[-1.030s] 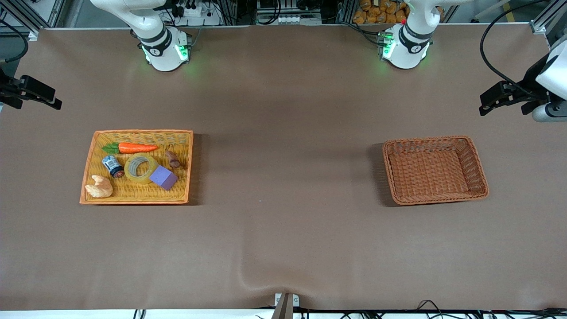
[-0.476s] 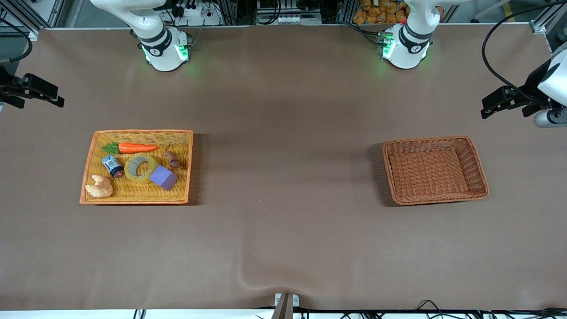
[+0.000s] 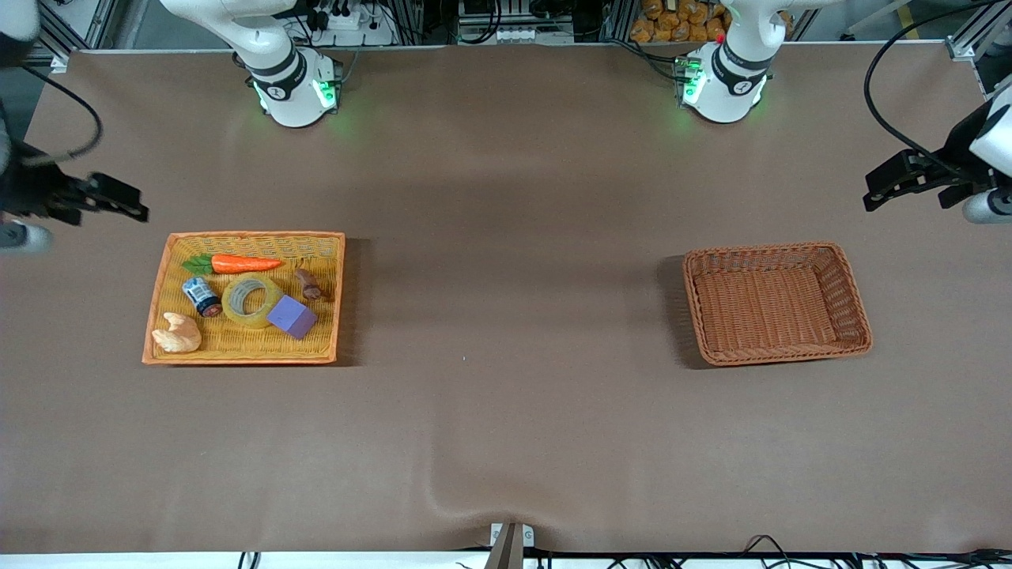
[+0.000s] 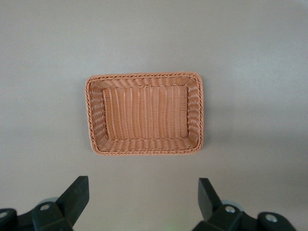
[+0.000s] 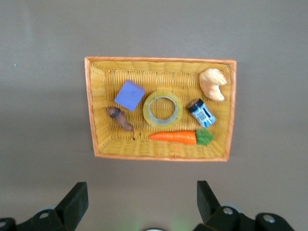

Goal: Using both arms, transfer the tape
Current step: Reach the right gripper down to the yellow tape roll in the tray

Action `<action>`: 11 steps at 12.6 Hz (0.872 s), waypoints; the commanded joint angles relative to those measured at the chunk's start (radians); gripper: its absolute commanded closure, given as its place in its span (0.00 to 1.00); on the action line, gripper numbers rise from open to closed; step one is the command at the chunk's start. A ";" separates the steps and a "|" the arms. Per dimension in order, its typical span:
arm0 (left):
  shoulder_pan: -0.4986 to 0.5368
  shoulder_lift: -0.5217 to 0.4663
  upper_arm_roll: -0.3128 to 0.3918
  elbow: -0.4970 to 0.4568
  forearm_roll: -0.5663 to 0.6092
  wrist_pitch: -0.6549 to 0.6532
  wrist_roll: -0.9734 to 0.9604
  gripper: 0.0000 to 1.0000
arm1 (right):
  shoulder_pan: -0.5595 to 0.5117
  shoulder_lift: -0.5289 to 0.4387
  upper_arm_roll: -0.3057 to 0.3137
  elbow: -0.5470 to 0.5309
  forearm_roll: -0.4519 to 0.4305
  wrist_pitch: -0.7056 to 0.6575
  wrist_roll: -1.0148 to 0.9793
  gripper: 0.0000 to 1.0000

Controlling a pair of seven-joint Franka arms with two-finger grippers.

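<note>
The tape (image 3: 251, 300) is a thick ring of see-through yellowish film with a pale grey-white core, lying flat in the yellow tray (image 3: 160, 296) toward the right arm's end of the table. It touches the purple block (image 3: 292, 318) and sits just beside the small can (image 3: 201, 296), with the carrot (image 3: 235, 263) farther from the front camera, a brown piece (image 3: 308, 284) near the block, and the croissant (image 3: 177, 333) nearest the front camera. The right gripper (image 5: 140, 202) hangs over bare table beside the tray, its 2 fingers spread wide and holding nothing. The left gripper (image 4: 142, 198) hangs over the table near the brown basket (image 4: 194, 115), also spread wide and holding nothing.
</note>
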 commanded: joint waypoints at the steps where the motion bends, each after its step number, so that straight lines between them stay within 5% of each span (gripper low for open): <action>1: 0.002 0.010 0.002 0.028 -0.004 -0.010 0.011 0.00 | 0.025 -0.020 0.000 -0.186 -0.008 0.162 -0.026 0.00; 6: 0.008 0.012 -0.001 0.031 -0.007 -0.010 0.019 0.00 | 0.033 -0.007 0.000 -0.508 0.006 0.543 -0.271 0.00; 9: 0.008 0.013 -0.001 0.028 -0.008 -0.013 0.029 0.00 | 0.025 0.061 0.000 -0.565 0.011 0.609 -0.549 0.00; 11: 0.007 0.012 -0.001 0.027 -0.010 -0.018 0.028 0.00 | 0.034 0.099 0.000 -0.657 0.011 0.779 -0.612 0.00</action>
